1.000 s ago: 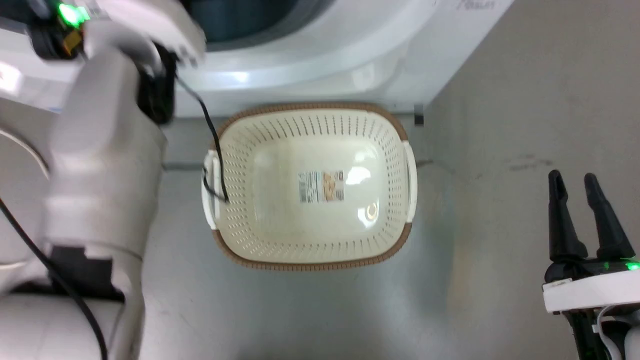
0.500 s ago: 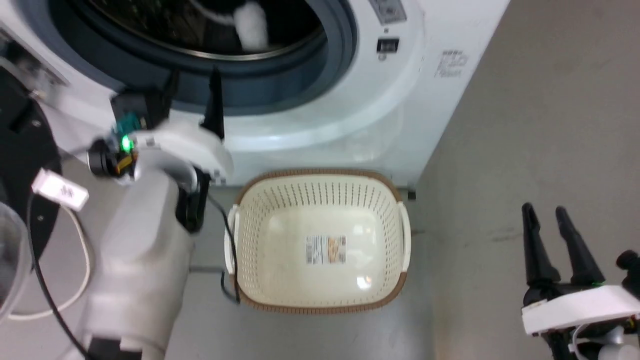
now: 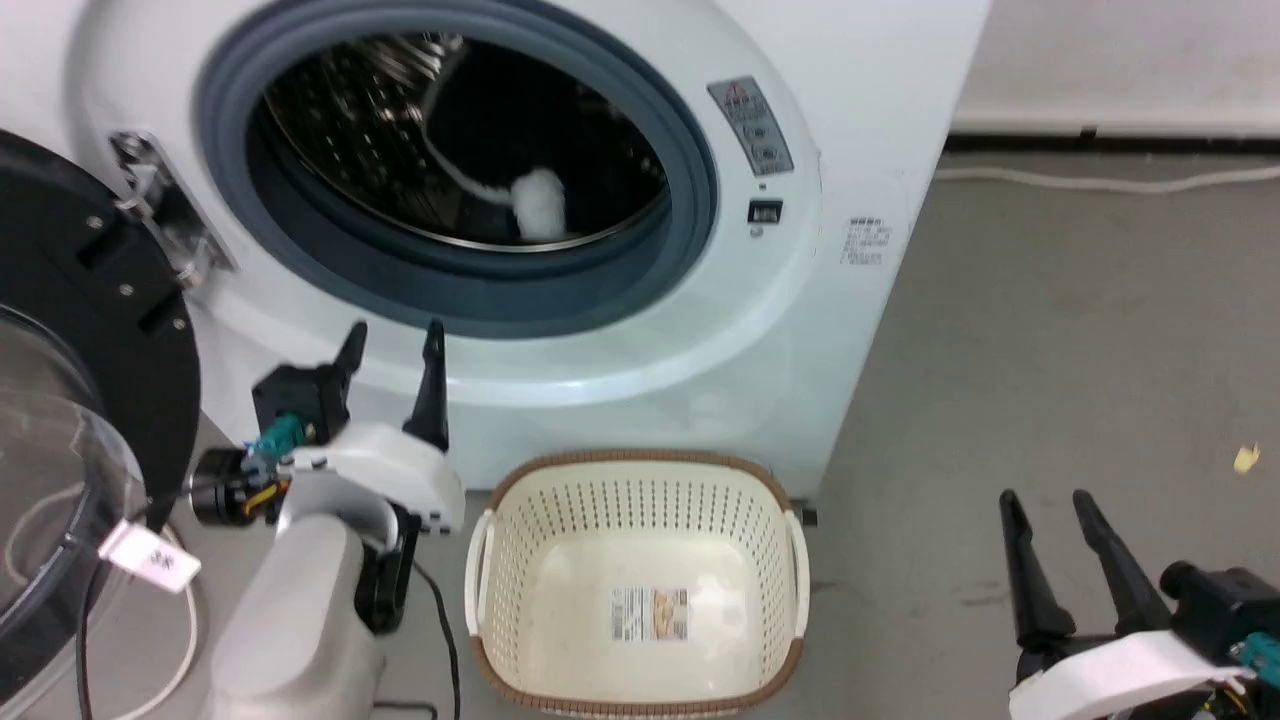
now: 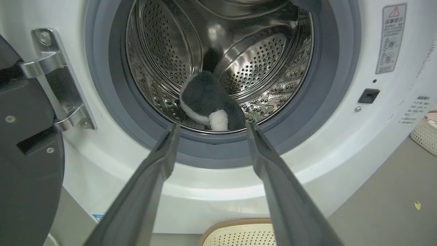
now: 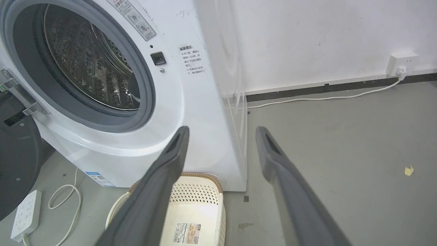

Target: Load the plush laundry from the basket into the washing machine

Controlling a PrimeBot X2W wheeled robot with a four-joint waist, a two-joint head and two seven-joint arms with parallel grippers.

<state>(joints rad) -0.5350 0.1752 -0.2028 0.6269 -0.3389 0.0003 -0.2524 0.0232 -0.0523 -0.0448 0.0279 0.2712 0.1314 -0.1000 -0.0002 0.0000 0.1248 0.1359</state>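
Plush laundry (image 4: 208, 99) is inside the drum (image 4: 263, 58) of the washing machine (image 3: 700, 330), low in it, just behind the front lip. In the left wrist view its long axis runs front to back: the dark bulk reaches toward the rear of the drum and the white-tipped end (image 3: 540, 200) points out at the opening. Can't tell head from limb, black fur on a dark drum interior.

Look: fluffy, mostly black, with a thin white band curving along one edge and a white tuft at the near end.

Door (image 3: 90, 300) is swung wide open to the robot's left, grey ring (image 3: 690, 200) unobstructed. The basket (image 3: 640, 462) sits on the floor touching the machine's front, upright, with only the label (image 3: 650, 612) on its floor.

Left gripper (image 3: 394, 330) is in front of the machine, just below the opening, fingers spread wide and pointing at the drum, nothing between them and touching nothing. The left wrist view shows the plush's white end framed between the tips (image 4: 212, 126).

Right gripper (image 3: 1045, 500) is off to the right over bare floor, well apart from the basket, fingers also spread and empty (image 5: 222, 129).
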